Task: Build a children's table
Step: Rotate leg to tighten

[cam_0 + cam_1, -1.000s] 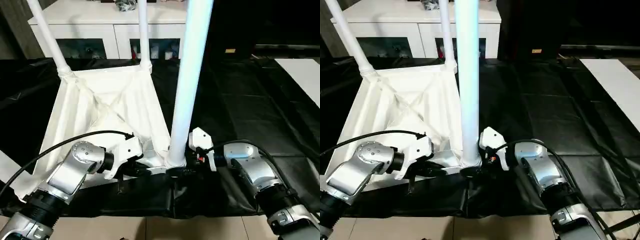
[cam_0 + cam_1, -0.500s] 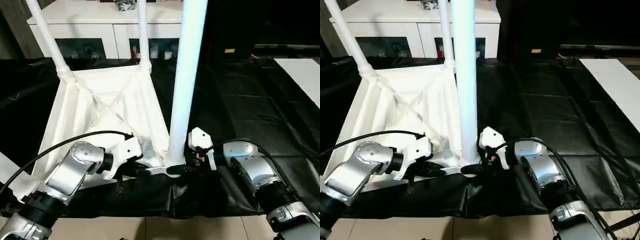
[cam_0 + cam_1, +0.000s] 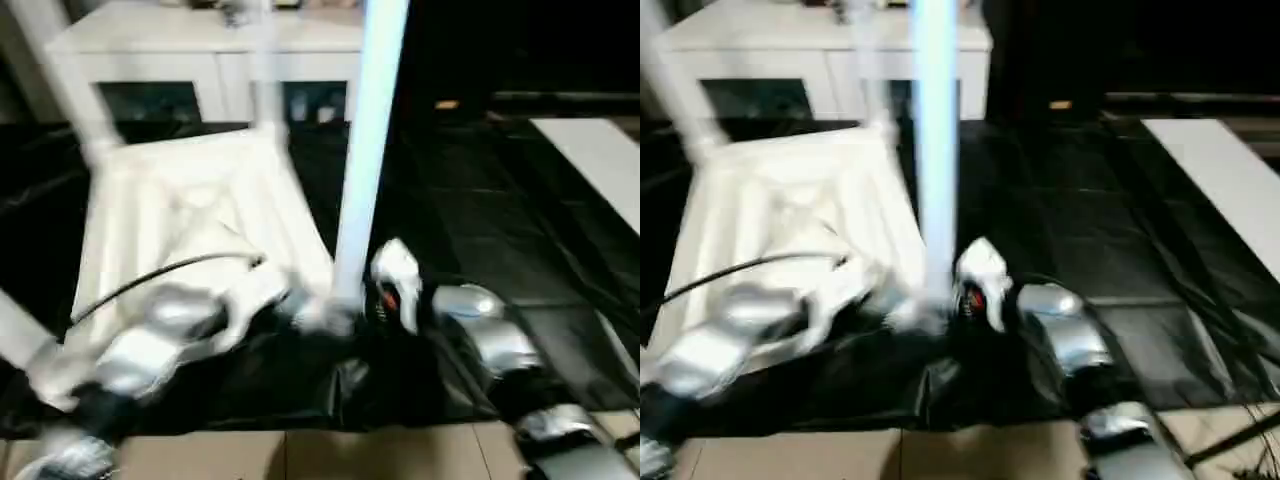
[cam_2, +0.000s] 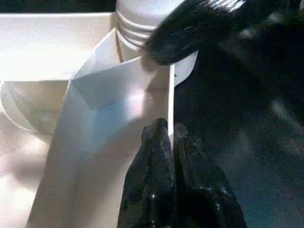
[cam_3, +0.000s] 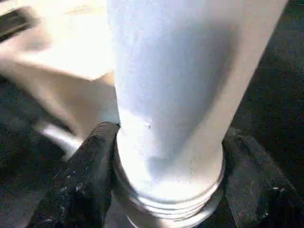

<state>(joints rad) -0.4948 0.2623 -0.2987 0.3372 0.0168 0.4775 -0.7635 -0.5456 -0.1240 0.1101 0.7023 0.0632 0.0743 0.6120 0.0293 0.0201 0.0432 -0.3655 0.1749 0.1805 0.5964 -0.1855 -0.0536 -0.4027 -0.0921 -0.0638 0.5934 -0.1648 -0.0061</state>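
the white table top point(image 3: 190, 210) lies upside down on the black sheet point(image 3: 500, 220), with its ribbed side facing up. it is in front of the white cabinet point(image 3: 200, 40). its long way runs from near me toward the cabinet.

one white leg point(image 3: 365, 140) stands almost straight up at the near corner of the top, the corner closest to my right arm. its long way goes up and down, and it leans a tiny bit. its thick end with the rings is down at the corner socket point(image 4: 137, 28).

my right gripper point(image 5: 166, 190) has one black finger point(image 5: 80, 185) on each side of that thick end, pressed against it. i am holding the leg low down.

my left gripper point(image 4: 166, 137) has its two fingers squeezed together on the thin white edge of the top, right beside the socket.

two more legs point(image 3: 265, 60) stick up at the far corners.
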